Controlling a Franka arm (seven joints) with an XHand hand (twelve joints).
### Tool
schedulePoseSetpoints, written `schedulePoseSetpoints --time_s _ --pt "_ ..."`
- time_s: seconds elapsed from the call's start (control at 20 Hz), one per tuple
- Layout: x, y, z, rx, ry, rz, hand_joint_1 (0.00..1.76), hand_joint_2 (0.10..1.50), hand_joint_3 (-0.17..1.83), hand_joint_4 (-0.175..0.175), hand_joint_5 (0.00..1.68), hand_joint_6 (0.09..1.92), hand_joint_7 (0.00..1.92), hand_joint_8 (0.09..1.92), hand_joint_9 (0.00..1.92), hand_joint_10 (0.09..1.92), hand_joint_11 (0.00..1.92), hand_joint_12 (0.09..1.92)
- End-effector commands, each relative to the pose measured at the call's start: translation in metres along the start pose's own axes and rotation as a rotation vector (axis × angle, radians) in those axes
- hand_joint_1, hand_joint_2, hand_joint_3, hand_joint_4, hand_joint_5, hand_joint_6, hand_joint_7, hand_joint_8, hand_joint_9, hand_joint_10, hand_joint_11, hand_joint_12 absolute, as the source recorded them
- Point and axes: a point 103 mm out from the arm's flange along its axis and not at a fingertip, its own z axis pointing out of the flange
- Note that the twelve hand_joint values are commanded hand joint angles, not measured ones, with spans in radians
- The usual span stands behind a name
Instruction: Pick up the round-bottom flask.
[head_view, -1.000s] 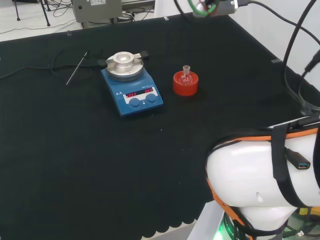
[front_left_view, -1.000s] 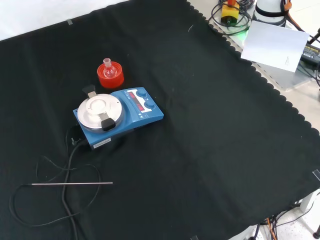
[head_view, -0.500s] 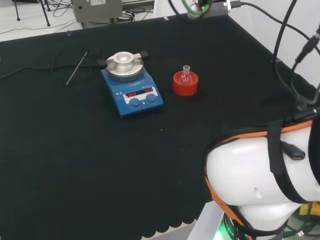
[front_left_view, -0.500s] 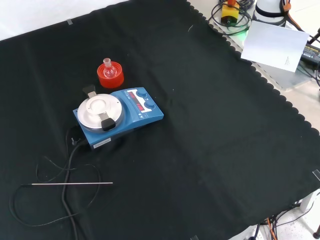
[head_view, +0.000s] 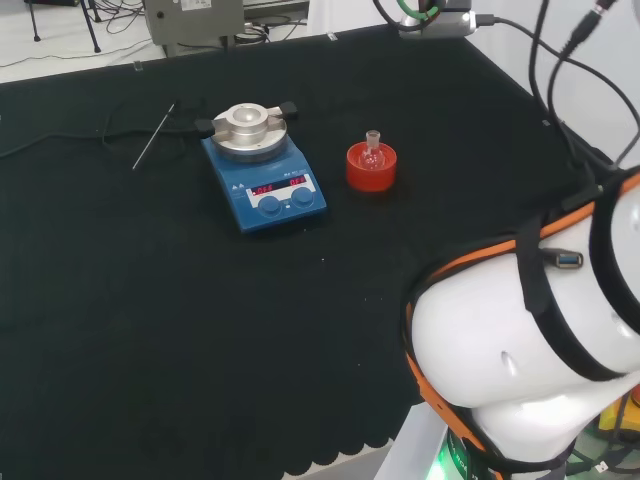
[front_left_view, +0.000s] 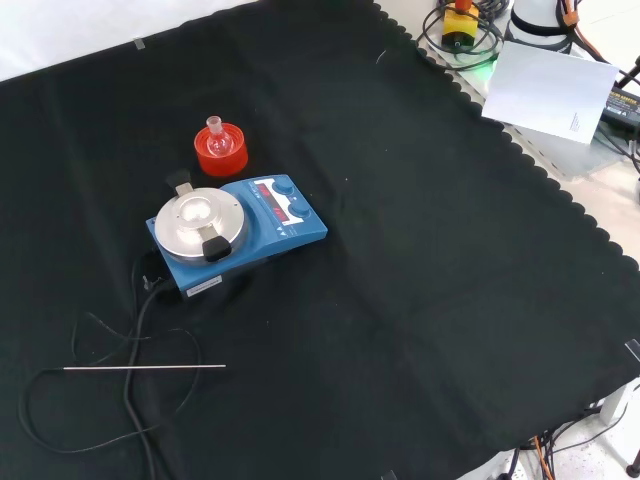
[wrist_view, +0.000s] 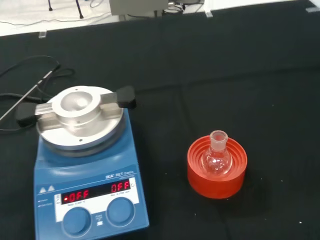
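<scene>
Flask (wrist_view: 216, 159): small, clear, upright w/ neck up, seated in red ribbed stand (wrist_view: 217, 169), lower right of wrist view. In head view flask (head_view: 373, 151) sits upper centre, just right of the blue hotplate (head_view: 264, 183); in front view flask (front_left_view: 217, 140) is upper left, just above the hotplate (front_left_view: 238, 232). Nothing touches it; looks empty.

Hotplate carries a metal block w/ a black clamp across it. Thin rod (front_left_view: 145, 367) and black cable (front_left_view: 130, 345) lie lower left of front view, well apart from flask.

Hand: can't tell its state, fingers not seen. Arm link (head_view: 520, 350) bulks lower right of head view.

Step, as I judge it: approach, not yet begun on the flask. To do it well: come down from above, centre on the neck, close fingers and thumb round neck or upper bulb, above the stand's rim. Lift straight up so the stand stays put. Approach from the side away from hotplate to avoid knocking the clamp. Glass is slick and round, so it may slip or tilt.
</scene>
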Motion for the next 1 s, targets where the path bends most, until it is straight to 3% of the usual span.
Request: schedulePoseSetpoints --time_s 0.05,0.55,0.85,1.0 --pt "-0.031 0.073 0.031 0.014 0.046 0.030 0.16 1.20 0.27 0.000 0.18 0.09 0.05 0.44 0.14 0.61 0.00 1.20" --pt "-0.043 0.120 0.069 0.053 0.075 0.056 0.28 1.11 0.24 0.000 0.18 0.09 0.04 0.45 0.14 0.61 0.00 1.22" --pt "-0.041 0.126 0.093 -0.055 0.088 0.032 0.37 1.05 0.24 -0.010 0.25 0.09 0.13 0.50 0.27 0.66 0.02 1.34" --pt "-0.042 0.127 0.111 -0.044 0.122 0.030 0.46 1.01 0.24 -0.021 0.32 0.09 0.20 0.55 0.37 0.68 0.09 1.37"
